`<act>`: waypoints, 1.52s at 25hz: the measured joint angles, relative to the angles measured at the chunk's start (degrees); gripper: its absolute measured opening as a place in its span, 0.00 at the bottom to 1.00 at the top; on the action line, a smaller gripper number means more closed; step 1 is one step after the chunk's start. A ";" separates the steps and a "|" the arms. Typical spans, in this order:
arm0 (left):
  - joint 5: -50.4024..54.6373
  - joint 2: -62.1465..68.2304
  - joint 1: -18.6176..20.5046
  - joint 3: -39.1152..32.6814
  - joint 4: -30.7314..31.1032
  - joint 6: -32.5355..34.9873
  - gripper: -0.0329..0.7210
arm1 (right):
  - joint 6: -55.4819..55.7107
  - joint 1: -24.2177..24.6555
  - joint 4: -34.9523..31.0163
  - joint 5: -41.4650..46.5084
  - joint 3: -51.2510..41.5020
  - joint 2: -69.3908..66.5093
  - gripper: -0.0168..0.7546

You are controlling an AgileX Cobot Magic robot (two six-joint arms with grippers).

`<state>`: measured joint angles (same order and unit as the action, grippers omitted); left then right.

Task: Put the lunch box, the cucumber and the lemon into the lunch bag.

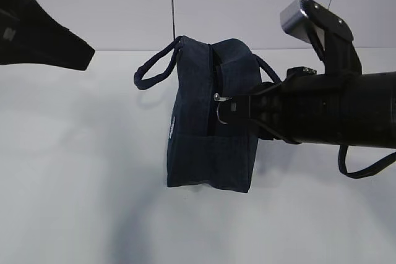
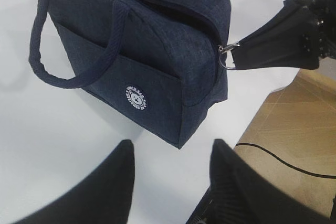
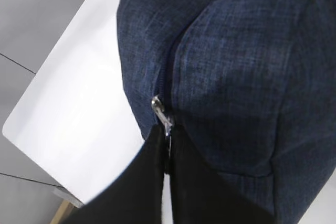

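The dark navy lunch bag (image 1: 210,115) stands upright on the white table, with strap handles and a small white logo (image 2: 136,98). My right gripper (image 1: 234,107) is shut on the zipper's metal ring pull (image 1: 220,108) at the bag's right side; this also shows in the right wrist view (image 3: 167,125) and in the left wrist view (image 2: 227,56). My left gripper (image 2: 172,148) is open and empty, raised off to the left of the bag (image 1: 86,54). The lunch box, the cucumber and the lemon are out of view.
The white table (image 1: 74,171) ends at its right edge in the left wrist view, with wooden floor (image 2: 294,124) and a black cable (image 2: 283,158) beyond. A cable loop (image 1: 365,168) hangs under the right arm.
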<state>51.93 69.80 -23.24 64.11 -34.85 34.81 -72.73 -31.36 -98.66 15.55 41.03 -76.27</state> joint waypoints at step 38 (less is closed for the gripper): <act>-16.92 16.01 -5.84 -20.32 -49.11 52.96 0.58 | 1.54 0.00 4.50 1.26 0.00 -1.94 0.02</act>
<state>35.01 85.81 -29.08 43.79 -83.96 87.78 -71.19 -31.36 -94.16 16.82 41.03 -78.21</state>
